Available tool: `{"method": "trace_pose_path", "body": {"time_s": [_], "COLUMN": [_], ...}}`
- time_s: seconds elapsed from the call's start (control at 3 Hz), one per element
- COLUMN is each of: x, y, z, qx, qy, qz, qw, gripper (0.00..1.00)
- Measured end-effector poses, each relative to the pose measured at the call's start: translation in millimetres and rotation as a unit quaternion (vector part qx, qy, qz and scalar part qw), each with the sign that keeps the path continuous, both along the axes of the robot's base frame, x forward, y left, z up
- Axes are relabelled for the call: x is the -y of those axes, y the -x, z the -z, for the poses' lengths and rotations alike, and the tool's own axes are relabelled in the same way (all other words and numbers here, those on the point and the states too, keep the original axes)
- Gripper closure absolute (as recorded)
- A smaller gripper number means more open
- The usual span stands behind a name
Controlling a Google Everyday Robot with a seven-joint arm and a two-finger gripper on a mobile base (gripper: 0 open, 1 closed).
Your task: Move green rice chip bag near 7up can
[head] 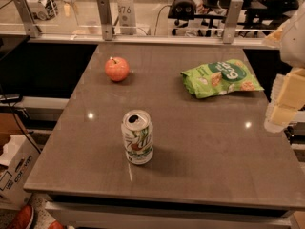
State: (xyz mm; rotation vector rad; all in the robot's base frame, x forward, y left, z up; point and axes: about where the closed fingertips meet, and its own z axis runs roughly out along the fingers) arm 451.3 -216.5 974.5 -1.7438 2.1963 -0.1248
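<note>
The green rice chip bag lies flat on the table's far right, light green with a dark green round logo. The 7up can stands upright near the table's front middle, white and green with a silver top. My gripper hangs at the right edge of the view, beyond the table's right side, to the right of the bag and a little nearer the camera. It holds nothing that I can see.
A red-orange apple sits at the far left of the grey table. A glass rail with metal posts runs behind the table. A cardboard box stands on the floor at left.
</note>
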Motion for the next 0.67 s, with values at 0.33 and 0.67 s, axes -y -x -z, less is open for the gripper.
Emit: {"method": "trace_pose_path", "body": {"time_s": [0.33,0.67], "x": [2,4], "y": [-24,-54], "z": [7,17], "qx": [0.012,0.027], "qy": [0.001,-0.008], "qz": [-0.012,-0.029], "qw": [0.9999,0.9992], "gripper": [0.0,0.0]}}
